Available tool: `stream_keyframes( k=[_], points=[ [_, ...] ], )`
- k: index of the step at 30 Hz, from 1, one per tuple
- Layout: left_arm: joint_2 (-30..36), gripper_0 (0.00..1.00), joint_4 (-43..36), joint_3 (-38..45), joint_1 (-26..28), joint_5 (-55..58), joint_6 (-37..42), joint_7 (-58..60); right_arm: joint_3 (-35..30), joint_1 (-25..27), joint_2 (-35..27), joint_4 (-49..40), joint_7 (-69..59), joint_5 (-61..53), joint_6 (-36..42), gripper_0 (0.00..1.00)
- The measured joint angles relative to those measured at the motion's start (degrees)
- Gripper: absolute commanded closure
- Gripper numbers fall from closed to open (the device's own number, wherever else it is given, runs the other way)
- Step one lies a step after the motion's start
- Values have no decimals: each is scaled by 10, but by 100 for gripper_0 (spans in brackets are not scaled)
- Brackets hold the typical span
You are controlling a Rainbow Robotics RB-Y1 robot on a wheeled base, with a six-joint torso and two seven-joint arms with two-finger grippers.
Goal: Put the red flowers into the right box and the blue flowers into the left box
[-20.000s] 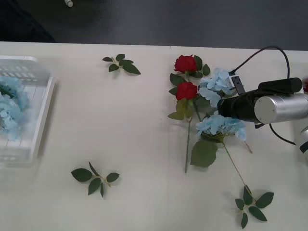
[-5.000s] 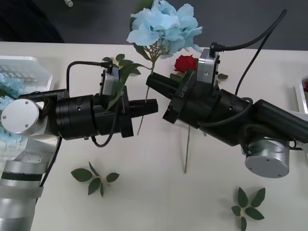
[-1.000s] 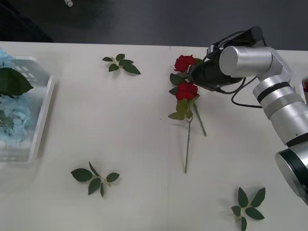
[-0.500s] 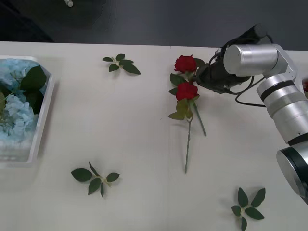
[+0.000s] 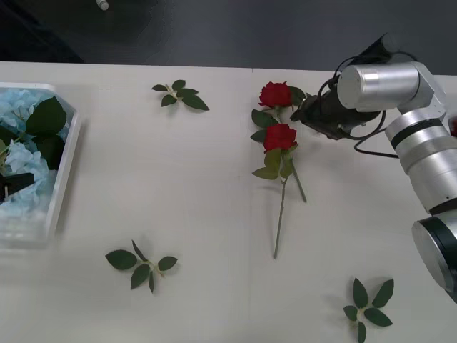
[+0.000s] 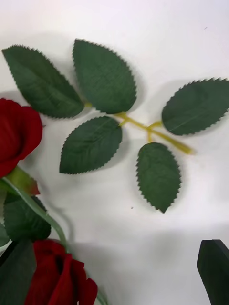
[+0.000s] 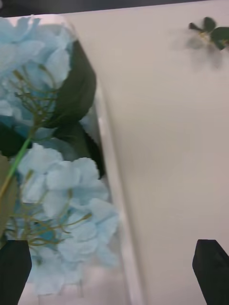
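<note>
red flowers [image 5: 275, 94]: matt fabric | left box [image 5: 63, 179]: glossy plastic | table [image 5: 193, 214]: smooth matt

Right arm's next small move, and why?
Probably back the right gripper away from the red flowers. It sits beside the two roses on the table, open, holding nothing, and the blue flowers already lie in the left box.

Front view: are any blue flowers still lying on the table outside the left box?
No, the blue flowers all lie in the left box; two red flowers remain out.
</note>
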Motion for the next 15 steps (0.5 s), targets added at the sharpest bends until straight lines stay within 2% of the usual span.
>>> stream_keyframes(
  k=[7, 12, 15],
  points=[
    [0, 0, -24, 0, 35, 145, 0, -13, 0, 0, -16, 0, -1, 21, 21, 0],
    [0, 0, -24, 0, 38, 216, 23, -174, -1, 1, -17, -1, -30, 31, 48, 0],
    [0, 0, -24, 0, 38, 267, 56, -214, -1, 16, -17, -28, -30, 31, 77, 0]
  ],
)
